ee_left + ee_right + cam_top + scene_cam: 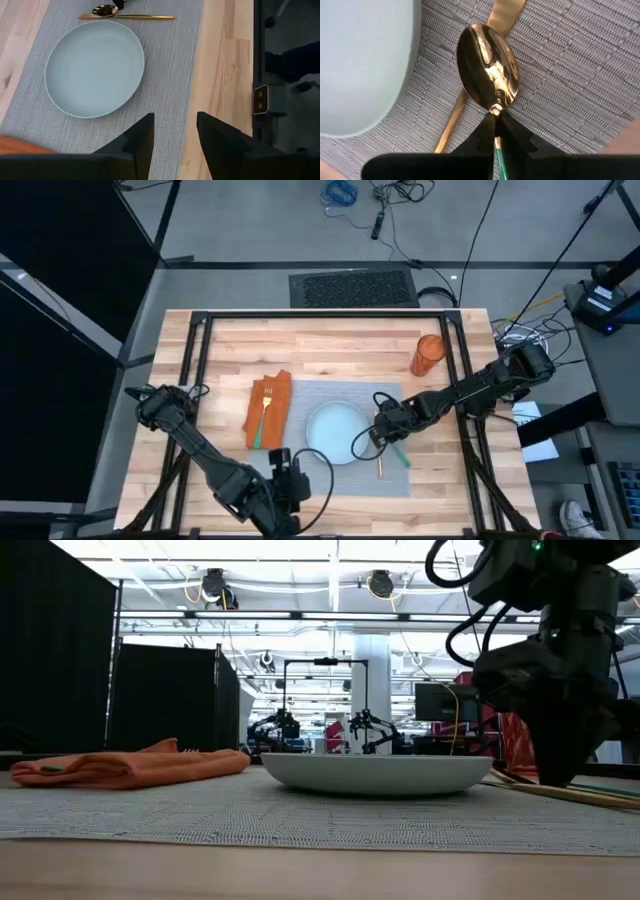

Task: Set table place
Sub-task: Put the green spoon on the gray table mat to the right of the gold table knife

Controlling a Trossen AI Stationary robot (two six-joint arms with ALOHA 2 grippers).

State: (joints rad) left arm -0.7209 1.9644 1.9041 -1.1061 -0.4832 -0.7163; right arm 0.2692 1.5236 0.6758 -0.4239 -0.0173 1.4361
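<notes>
A pale blue plate (pixel 335 430) sits on the grey placemat (pixel 310 395) in the middle of the table (pixel 330 340). Just right of the plate, my right gripper (pixel 383 432) is shut on a gold spoon (pixel 490 65) with a green handle (pixel 401 456). The spoon's bowl is above a gold knife (pixel 451 122) that lies flat on the mat. On the mat's left part, an orange napkin (pixel 268 410) carries a gold fork (pixel 264 415). My left gripper (pixel 175 135) stands open over the mat's near edge, holding nothing. My right gripper pinches the spoon's thin neck (pixel 496 111), where the bowl meets the green handle, between its two fingertips (pixel 485 131). The fingers come from above, pointing down, and lie across the spoon. The bowl faces up, low over the knife. I cannot tell whether it rests on the knife.
An orange cup (pixel 427 355) stands on the wood at the far right, off the mat. A black frame (pixel 330 317) runs round the table's edges. Bare wood shows left of the napkin and along the far side.
</notes>
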